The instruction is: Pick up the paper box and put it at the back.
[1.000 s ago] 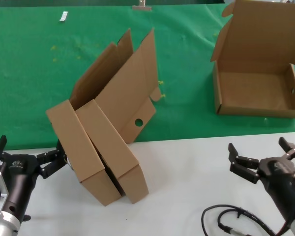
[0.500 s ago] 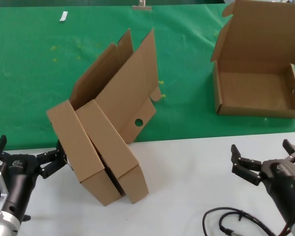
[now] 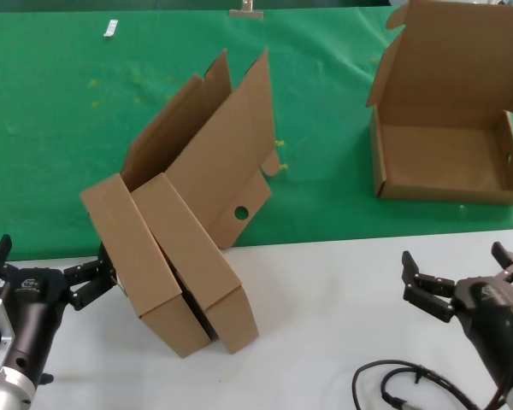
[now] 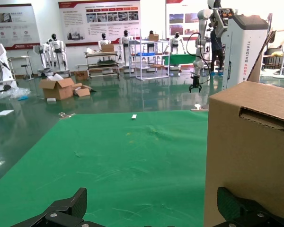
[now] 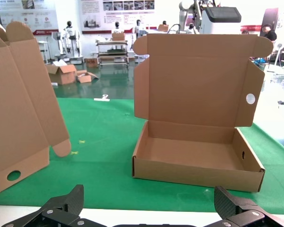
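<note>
The paper box is a shallow brown mailer that lies open on the green cloth at the right, its lid upright. It also shows in the right wrist view, straight ahead of my right gripper. My right gripper is open and empty over the white tabletop, a short way in front of the box. My left gripper is open and empty at the near left. One of its fingers is right beside the two leaning boxes. In the left wrist view one of them stands close by one finger.
The two leaning brown boxes straddle the cloth's front edge, their lids raised. A black cable loops on the white tabletop near my right arm. A small white object and a metal clip lie at the far edge.
My right gripper has drawn back a little toward the near edge, then stopped. The left arm and all the boxes have not moved.
</note>
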`<act>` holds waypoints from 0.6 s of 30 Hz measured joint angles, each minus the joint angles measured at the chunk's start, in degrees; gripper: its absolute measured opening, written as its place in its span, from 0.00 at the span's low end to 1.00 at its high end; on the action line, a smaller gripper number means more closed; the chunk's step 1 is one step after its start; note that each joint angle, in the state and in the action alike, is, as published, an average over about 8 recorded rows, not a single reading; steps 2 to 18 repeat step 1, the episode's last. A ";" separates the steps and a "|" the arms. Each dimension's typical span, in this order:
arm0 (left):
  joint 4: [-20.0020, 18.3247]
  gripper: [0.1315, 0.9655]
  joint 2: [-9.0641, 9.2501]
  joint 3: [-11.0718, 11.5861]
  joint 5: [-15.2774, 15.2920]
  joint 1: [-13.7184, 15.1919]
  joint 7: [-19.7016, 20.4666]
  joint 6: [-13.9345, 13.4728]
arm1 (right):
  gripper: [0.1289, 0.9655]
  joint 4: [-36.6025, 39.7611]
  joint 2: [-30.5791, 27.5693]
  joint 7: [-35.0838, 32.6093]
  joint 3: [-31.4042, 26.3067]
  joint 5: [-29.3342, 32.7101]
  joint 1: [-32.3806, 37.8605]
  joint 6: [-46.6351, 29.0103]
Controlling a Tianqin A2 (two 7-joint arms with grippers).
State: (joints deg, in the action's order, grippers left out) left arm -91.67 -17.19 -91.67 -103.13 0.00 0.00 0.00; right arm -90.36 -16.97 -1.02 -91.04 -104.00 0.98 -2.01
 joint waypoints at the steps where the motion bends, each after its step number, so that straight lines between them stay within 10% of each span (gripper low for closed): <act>1: 0.00 1.00 0.00 0.00 0.00 0.00 0.00 0.00 | 1.00 0.00 0.00 0.00 0.00 0.00 0.00 0.00; 18: 0.00 1.00 0.00 0.00 0.00 0.00 0.00 0.00 | 1.00 0.00 0.00 0.00 0.00 0.00 0.00 0.00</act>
